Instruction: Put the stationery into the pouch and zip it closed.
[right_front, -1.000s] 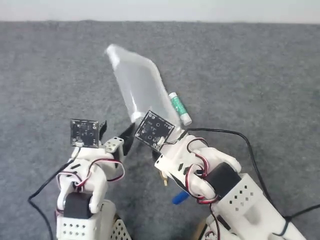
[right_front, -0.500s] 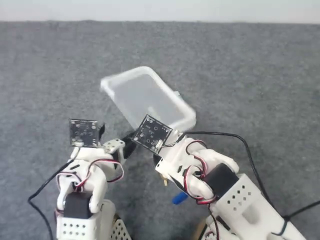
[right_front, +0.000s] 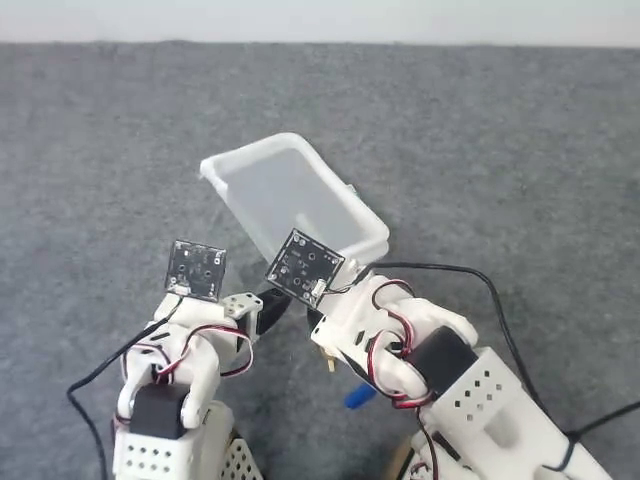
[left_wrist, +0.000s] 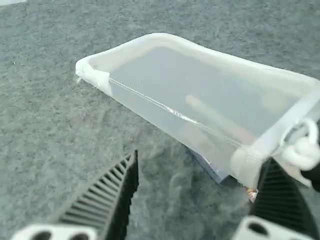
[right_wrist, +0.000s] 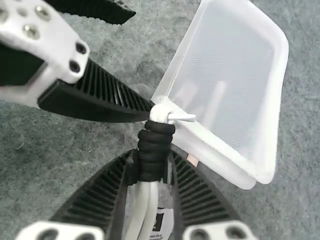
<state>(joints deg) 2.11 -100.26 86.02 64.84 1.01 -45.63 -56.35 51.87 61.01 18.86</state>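
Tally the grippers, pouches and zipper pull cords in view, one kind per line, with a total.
grippers: 2, the left gripper and the right gripper
pouch: 1
pull cord: 1
total: 4
The stationery inside the pouch is too blurred to count.

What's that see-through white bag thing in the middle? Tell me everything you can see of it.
The pouch is a flat rectangle with rounded corners, made of translucent whitish, mesh-like material with white fabric edging. A zip runs along one long side. Faint stick-like shapes show inside. It sits tilted over the grey table, and the black-and-white pull cord at one corner is pinched by the right gripper.
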